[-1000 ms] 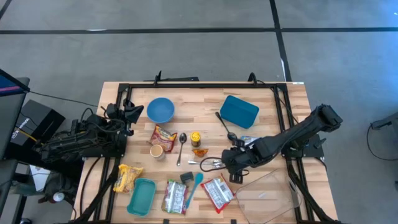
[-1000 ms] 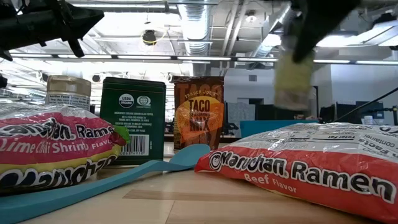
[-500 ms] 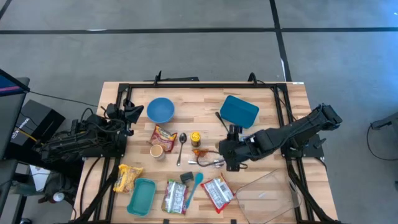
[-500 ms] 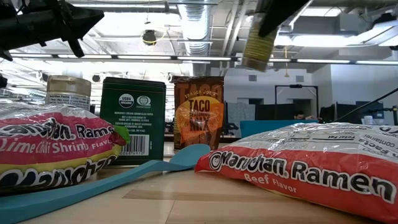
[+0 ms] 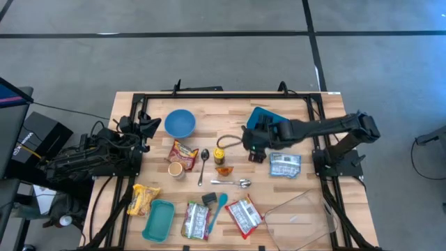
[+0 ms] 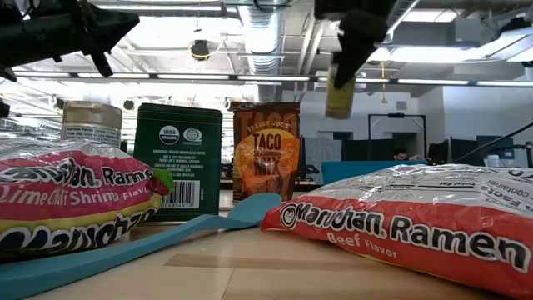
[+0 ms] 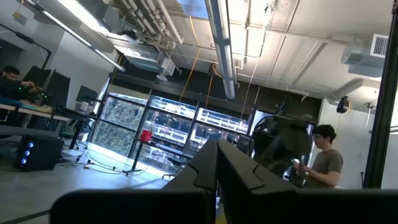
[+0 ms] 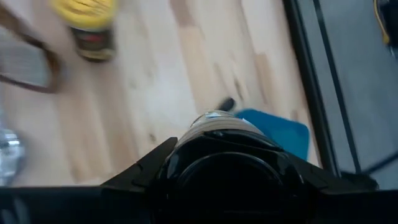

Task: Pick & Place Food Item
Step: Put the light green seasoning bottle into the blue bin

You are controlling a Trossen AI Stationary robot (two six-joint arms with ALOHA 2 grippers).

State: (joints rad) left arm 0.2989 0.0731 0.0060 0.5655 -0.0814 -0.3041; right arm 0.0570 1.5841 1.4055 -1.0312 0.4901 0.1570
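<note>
Jar (image 6: pixel 340 90) hangs in air, held by right gripper (image 5: pixel 252 137) near blue container (image 5: pixel 276 123), far right on table (image 5: pixel 230 104). Left gripper (image 5: pixel 148 127) shut tight, waits at left edge.

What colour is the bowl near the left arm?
Blue; the bowl shows best in the high view.

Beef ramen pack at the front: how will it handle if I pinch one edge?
The beef ramen pack looks like glossy film, so probably slippery and crinkly. It bulges, presumably over a noodle block: likely light, but a hard squeeze may crack it. Lying flat, it should slide, not roll.
</note>
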